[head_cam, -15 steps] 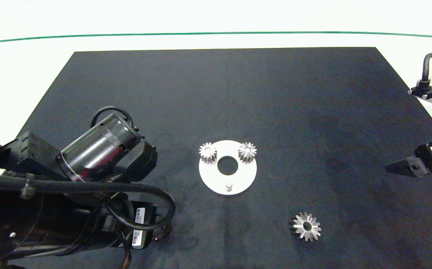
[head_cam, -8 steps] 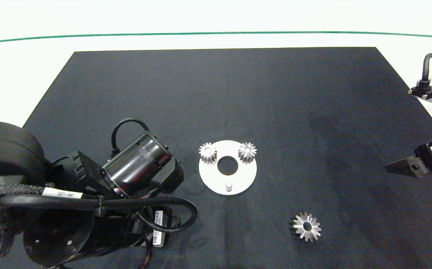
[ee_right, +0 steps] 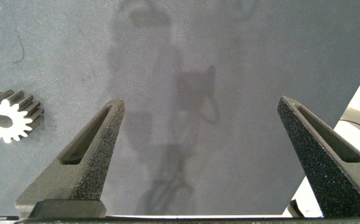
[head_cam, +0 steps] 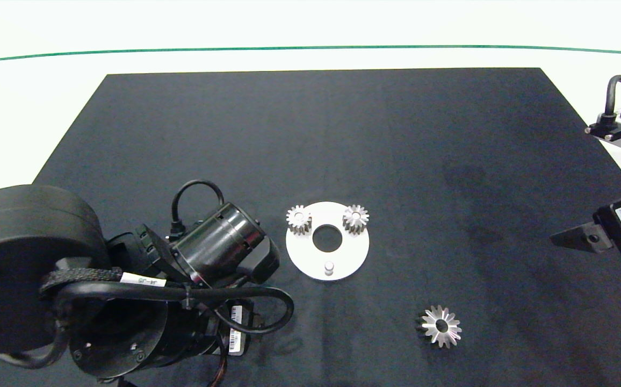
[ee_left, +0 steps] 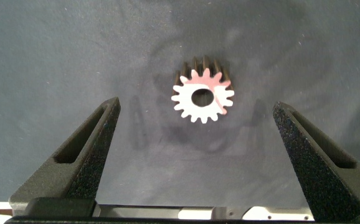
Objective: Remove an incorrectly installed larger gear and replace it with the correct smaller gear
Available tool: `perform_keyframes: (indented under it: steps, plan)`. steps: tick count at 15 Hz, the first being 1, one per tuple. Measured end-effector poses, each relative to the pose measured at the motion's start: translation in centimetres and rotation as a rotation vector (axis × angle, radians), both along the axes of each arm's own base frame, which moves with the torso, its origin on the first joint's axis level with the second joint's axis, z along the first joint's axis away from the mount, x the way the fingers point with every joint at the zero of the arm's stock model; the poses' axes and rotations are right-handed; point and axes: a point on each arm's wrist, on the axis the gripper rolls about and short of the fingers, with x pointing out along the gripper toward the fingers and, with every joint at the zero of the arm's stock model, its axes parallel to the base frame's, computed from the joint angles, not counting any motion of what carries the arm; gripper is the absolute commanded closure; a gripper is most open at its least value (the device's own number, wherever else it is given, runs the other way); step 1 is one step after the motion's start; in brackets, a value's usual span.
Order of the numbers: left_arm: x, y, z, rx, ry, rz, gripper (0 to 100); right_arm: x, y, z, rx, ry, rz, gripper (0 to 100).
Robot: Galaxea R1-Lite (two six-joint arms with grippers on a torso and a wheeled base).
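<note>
Two tools spread wide, left tool (ee_left: 195, 134) poised over smaller gear (ee_left: 203, 95) lying between its fingers, right tool (ee_right: 198, 134) near tabletop (head_cam: 450, 161) edge, well apart from larger gear (head_cam: 440, 326).

Head camera high above, looking down on black mat (head_cam: 343, 134); wrist cameras close, facing mat

White disc (head_cam: 298, 257): bare post (head_cam: 329, 267) open from above and from the right. Left arm (head_cam: 128, 290) crowds its left side. Two small gears (head_cam: 298, 219) behind.
</note>
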Motion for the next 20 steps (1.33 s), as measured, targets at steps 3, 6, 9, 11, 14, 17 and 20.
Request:
perform_keyframes:
  steps: [3,6,9,11,14,17,20]
  plan:
    - [0.4,-0.1,-0.4,0.01,0.009,0.011,0,0.0,0.0,-0.1,0.0,0.003,0.0,0]
    - [0.8,0.2,-0.6,0.02,0.017,0.027,1,0.1,0.0,-0.1,-0.001,0.005,0.001,0]
    - [0.9,0.2,-0.8,0.025,0.024,0.029,7,0.1,0.0,-0.1,0.001,-0.002,0.001,0]
    - [1.0,0.0,-1.1,0.027,0.031,0.028,10,0.2,0.1,-0.1,0.004,-0.008,0.0,0]
    - [0.9,-0.3,-1.4,0.019,0.037,0.019,16,0.3,-0.1,0.1,0.012,-0.024,-0.008,0]
    - [0.9,-0.5,-1.7,0.012,0.035,0.02,22,0.5,-0.2,0.1,0.014,-0.028,-0.016,0]
    - [1.0,-0.8,-2.1,-0.016,0.015,0.03,28,0.5,-0.3,0.1,0.016,-0.032,-0.019,0]
